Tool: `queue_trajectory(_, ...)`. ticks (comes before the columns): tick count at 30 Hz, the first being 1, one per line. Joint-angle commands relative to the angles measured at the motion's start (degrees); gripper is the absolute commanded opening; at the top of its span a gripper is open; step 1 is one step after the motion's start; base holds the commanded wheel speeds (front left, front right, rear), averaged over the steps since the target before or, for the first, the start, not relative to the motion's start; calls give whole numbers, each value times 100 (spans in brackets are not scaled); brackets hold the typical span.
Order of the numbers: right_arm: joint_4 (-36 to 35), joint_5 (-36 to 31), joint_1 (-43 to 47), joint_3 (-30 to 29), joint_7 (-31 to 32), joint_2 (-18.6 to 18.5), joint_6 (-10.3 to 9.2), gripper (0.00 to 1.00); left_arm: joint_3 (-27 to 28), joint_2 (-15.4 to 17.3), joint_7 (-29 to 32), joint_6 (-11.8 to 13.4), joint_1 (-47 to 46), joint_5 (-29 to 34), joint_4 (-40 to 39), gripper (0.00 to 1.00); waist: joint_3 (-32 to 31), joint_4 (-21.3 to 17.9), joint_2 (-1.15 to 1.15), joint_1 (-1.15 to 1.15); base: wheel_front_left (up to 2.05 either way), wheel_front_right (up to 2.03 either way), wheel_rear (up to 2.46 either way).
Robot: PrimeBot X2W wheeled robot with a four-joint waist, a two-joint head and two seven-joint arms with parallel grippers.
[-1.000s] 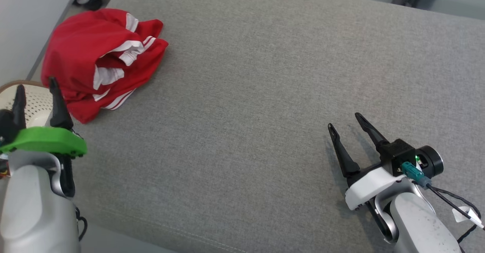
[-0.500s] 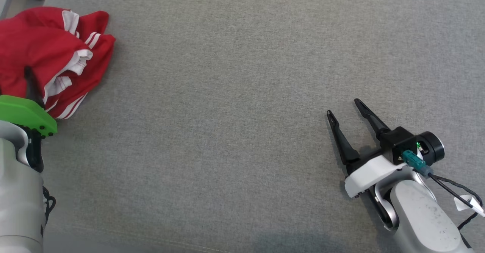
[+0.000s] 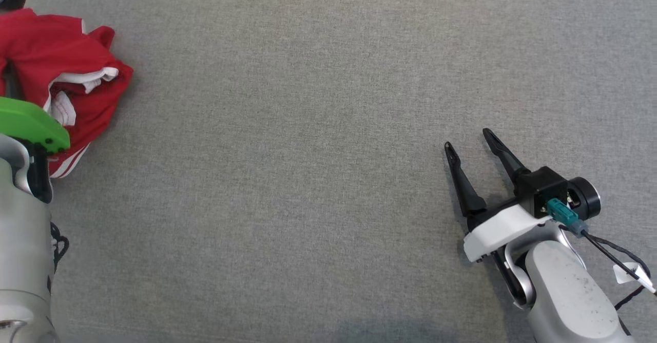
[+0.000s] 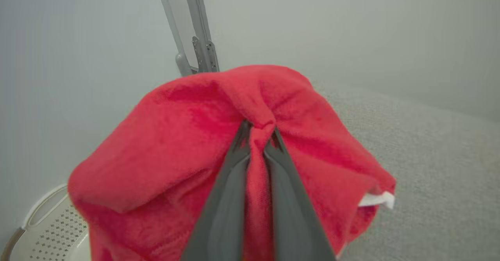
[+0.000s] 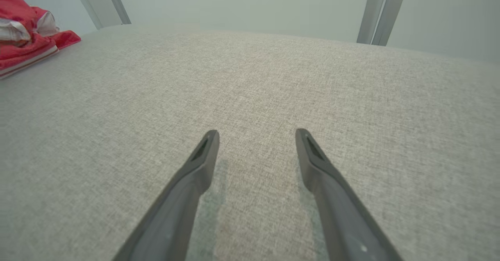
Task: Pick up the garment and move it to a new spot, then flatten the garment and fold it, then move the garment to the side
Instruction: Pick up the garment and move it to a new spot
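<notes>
My left gripper pinches a bunched fold of the red white-striped garment at the left side of the grey fabric surface. My right gripper hovers well apart from it, fingers spread wide.

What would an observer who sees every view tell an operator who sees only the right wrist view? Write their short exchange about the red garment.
Operator: Has the left gripper got the garment?
Observer: Yes. The left gripper is shut on a pinched fold of the red garment.
Operator: Is anything near it that I should know of?
Observer: A white perforated basket shows below the garment, at the left wrist view's lower left.
</notes>
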Motion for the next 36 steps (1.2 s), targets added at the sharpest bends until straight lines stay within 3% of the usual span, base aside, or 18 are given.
queue_trajectory(1, 25, 21, 31, -13, -15, 48, 1, 100, -53, 17, -34, -6, -139, 41, -89, 0, -172, -87, 0, 0, 0, 0, 0)
queue_trajectory(8, 87, 105, 145, -73, -16, 249, 1, 100, -455, -253, -55, -27, -255, 235, -702, 0, -579, -395, 0, 0, 0, 0, 0)
queue_trajectory(21, 68, 156, 256, -293, -15, 481, 1, 100, -1819, -1231, -53, -27, 304, -158, -1581, 0, -808, -1129, 0, 0, 0, 0, 0)
queue_trajectory(27, 44, 172, 305, -370, -16, 519, 1, 100, -2927, -1430, -53, -28, 672, -687, -1887, 0, -843, -1468, 0, 0, 0, 0, 0)
queue_trajectory(34, 95, 199, 398, -442, -16, 548, 1, 100, -4311, -1446, -53, -28, 1169, -1999, -2709, 0, -942, -1798, 0, 0, 0, 0, 0)
queue_trajectory(36, 96, 218, 416, -495, -16, 549, 1, 100, -4562, -1444, -52, 85, 1325, -2192, -2989, 0, -968, -1857, 0, 0, 0, 0, 0)
